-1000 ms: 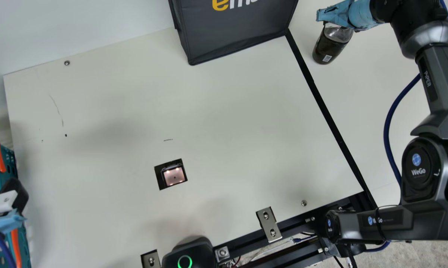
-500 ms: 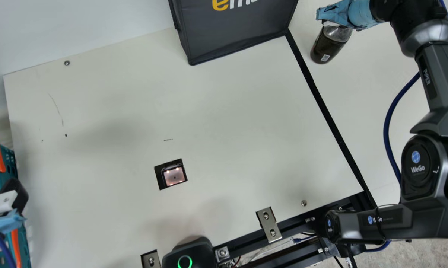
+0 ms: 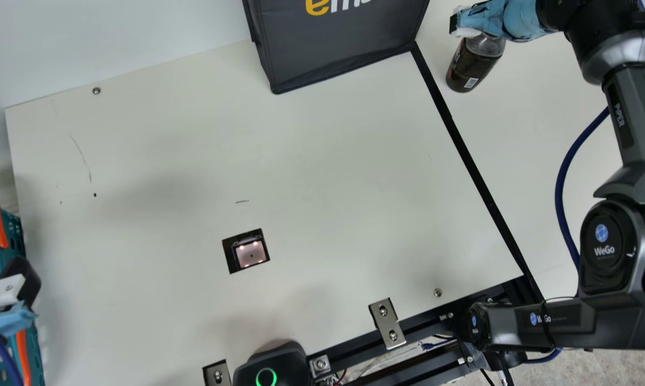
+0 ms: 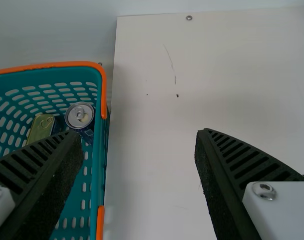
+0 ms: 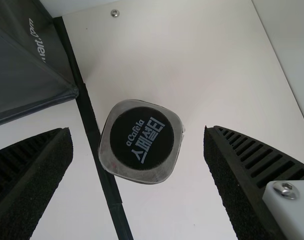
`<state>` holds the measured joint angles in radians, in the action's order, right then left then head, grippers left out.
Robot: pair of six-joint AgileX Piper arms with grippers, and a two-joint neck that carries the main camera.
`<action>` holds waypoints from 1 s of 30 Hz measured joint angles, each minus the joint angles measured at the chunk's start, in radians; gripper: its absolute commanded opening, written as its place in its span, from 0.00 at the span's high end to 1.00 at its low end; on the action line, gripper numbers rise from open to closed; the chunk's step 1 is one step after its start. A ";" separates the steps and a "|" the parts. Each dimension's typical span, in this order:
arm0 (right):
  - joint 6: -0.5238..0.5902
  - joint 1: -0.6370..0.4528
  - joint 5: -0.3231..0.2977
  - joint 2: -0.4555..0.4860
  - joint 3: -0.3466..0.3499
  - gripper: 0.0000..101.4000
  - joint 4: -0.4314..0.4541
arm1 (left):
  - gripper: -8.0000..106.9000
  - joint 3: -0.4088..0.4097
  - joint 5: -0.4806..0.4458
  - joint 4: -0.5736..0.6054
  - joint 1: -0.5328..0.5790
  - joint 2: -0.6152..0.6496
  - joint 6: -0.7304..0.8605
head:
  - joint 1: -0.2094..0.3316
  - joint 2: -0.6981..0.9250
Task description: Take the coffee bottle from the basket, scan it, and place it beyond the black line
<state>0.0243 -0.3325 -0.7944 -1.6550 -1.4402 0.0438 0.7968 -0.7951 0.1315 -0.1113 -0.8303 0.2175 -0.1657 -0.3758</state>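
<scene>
In the main view my right gripper (image 3: 464,24) is above the coffee bottle (image 3: 471,67), a dark bottle with a clear upper part, standing on the table's right side past the black line (image 3: 469,161). The right wrist view has the bottle's round dark lid (image 5: 142,138) between the spread fingers of my right gripper (image 5: 138,150), with a gap on both sides. At the far left, my left gripper (image 3: 8,305) is over the teal basket (image 3: 15,236). In the left wrist view my left gripper (image 4: 138,145) stands open and empty, partly over the basket (image 4: 99,165).
A can (image 4: 79,116) and a flat tin (image 4: 41,129) are in the basket. The scanner window (image 3: 251,254) lies in the table's middle. A dark grey bag (image 3: 338,48) stands at the back, its corner near the black line. A black device (image 3: 271,370) is at the front edge.
The fingers of my right gripper have opened around the bottle's top, and its arm has shifted slightly. The bottle has moved a little to the left. My left arm is unchanged.
</scene>
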 measured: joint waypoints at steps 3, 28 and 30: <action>0.000 0.003 -0.006 0.014 0.000 0.10 -0.002 | 0.15 0.000 0.000 0.000 0.000 0.000 0.000 | 0.000 0.000; 0.021 0.124 -0.022 0.191 0.114 0.10 -0.034 | 0.15 0.000 0.000 0.000 0.000 0.000 0.000 | 0.000 0.000; 0.012 0.141 -0.021 0.205 0.129 0.10 -0.034 | 0.15 0.000 0.000 0.000 0.000 0.000 0.000 | 0.000 0.000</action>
<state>0.0363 -0.1913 -0.8152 -1.4497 -1.3110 0.0097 0.7968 -0.7951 0.1315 -0.1113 -0.8303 0.2175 -0.1657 -0.3758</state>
